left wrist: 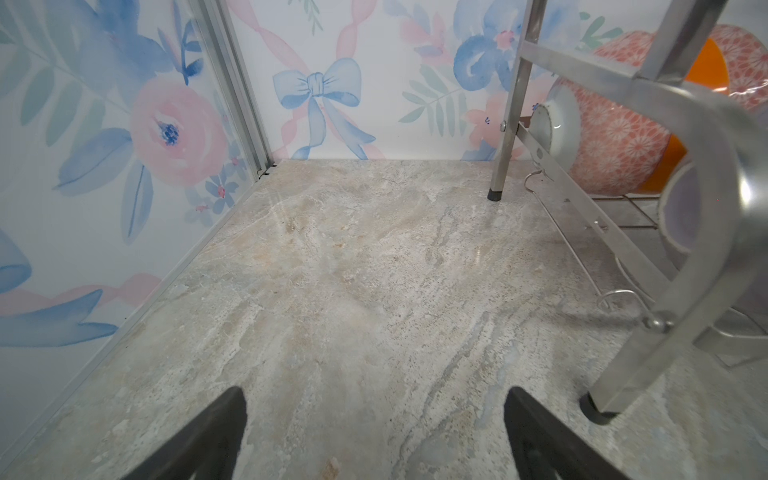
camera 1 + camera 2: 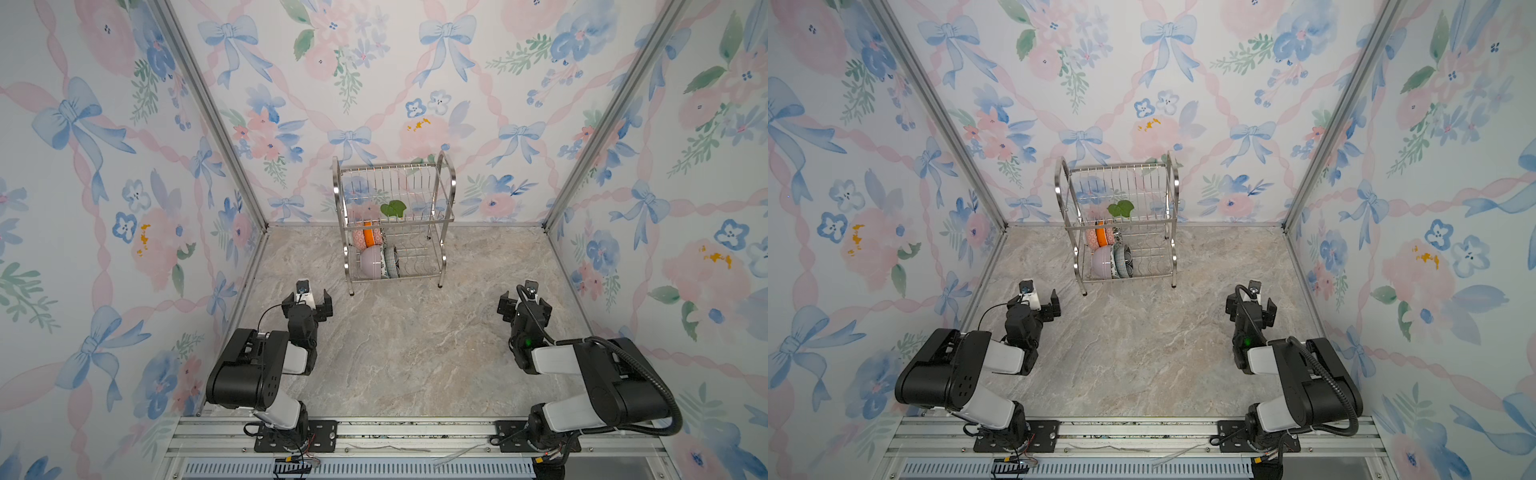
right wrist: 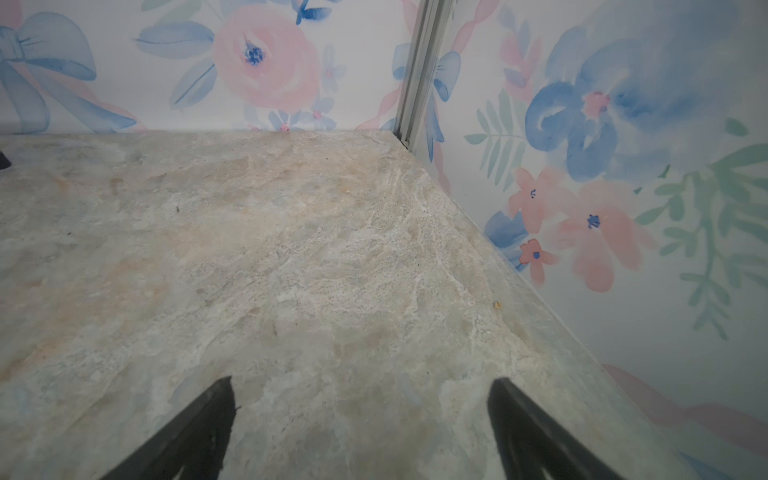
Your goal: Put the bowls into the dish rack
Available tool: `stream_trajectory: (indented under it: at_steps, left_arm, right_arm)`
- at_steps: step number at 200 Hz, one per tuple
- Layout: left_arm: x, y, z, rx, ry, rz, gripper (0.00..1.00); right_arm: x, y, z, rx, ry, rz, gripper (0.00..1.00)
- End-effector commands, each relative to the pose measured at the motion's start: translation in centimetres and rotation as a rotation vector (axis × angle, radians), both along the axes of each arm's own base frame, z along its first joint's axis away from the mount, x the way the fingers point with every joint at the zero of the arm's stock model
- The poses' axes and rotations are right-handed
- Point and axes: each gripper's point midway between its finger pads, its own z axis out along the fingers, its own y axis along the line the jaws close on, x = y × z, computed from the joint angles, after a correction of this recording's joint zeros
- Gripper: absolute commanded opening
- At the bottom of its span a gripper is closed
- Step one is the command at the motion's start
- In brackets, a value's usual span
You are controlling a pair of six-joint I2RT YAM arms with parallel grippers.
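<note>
A: Tabletop, what is on it?
B: The marble-look tabletop (image 2: pixel 399 353) is bare in both top views. No bowl stands on it, and both wrist views show only bare surface ahead of the fingers.

A: Dish rack?
B: The two-tier steel dish rack (image 2: pixel 386 167) stands at the back, near the rear wall and roughly between the two arms. Its upper shelf carries no bowl. Its lower shelf is loaded at the left end.

A: Grippers?
B: The left gripper (image 2: pixel 306 305) hangs low near the rack's front left leg. The right gripper (image 2: pixel 524 307) is well apart from the rack. Both have jaws spread wide with nothing between them.

A: Bowls, item by item?
B: All the bowls sit on edge in the lower shelf, in two rows.
- Front row: the lavender bowl (image 2: pixel 371 261), with a green-patterned bowl (image 2: pixel 390 262) just beside it. Something darker sits past that, but I cannot separate it.
- Back row: a pink-patterned bowl (image 2: pixel 358 238), an orange bowl (image 2: pixel 368 235) and a second pink-patterned bowl (image 2: pixel 377 237).

A: Smallest item?
B: A green leaf-shaped piece (image 2: pixel 393 208) on the upper shelf.

A: Verdict?
B: Loading looks finished or all but finished. Five bowls are certain and a sixth is likely but unconfirmed, and nothing is left to pick up
</note>
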Motion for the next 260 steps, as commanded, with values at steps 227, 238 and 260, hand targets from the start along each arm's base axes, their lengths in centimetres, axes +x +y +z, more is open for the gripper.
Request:
stream_trajectory:
  at_steps: [227,238,260]
  left_arm:
    - [0.4,0.1,0.7,0.003,-0.023,-0.010,0.98]
    - [0.4,0.1,0.7,0.003,-0.022,-0.008,0.98]
    - [0.4,0.1,0.7,0.003,-0.021,-0.009,0.98]
  right_arm:
    - [4.1,1.1,0.9,0.049,0.004,0.093,0.97]
    - [4.1,1.2,0.9,0.049,0.005,0.095,0.96]
    - [4.1,1.3,0.8,0.046,0.007,0.098,0.96]
